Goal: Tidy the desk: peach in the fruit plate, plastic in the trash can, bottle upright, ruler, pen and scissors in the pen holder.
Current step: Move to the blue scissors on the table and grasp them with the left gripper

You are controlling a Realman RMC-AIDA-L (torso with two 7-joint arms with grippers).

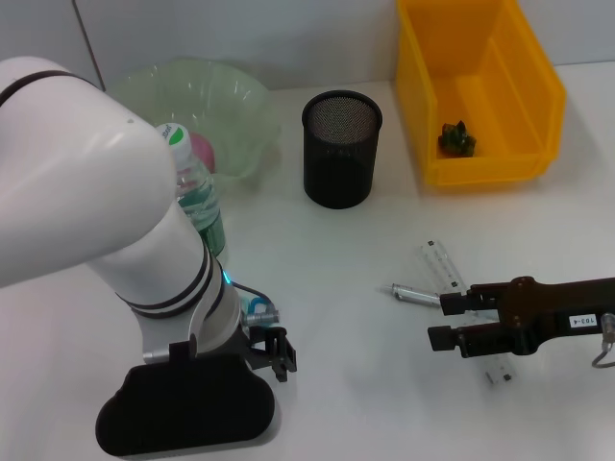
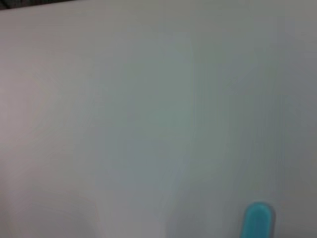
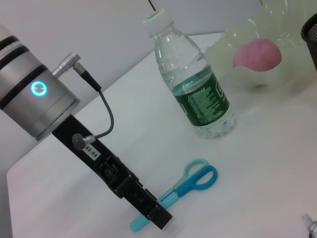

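Left tool (image 3: 148,210) low over scissors (image 3: 185,186) near bench's front edge, fingers apart astride blades; best closed squarely mid-blade. Right tool (image 1: 444,320) open beside pen (image 1: 415,293).

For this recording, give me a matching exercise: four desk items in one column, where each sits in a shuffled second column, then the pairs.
Items:
1. pink peach
2. clear plastic water bottle
3. blue-handled scissors
4. crumpled green plastic scrap

Places:
A. inside the yellow bin
B. flat on the desk at the left gripper
C. in the translucent green fruit bowl
D. standing upright on the desk

Pairs: 1-C, 2-D, 3-B, 4-A
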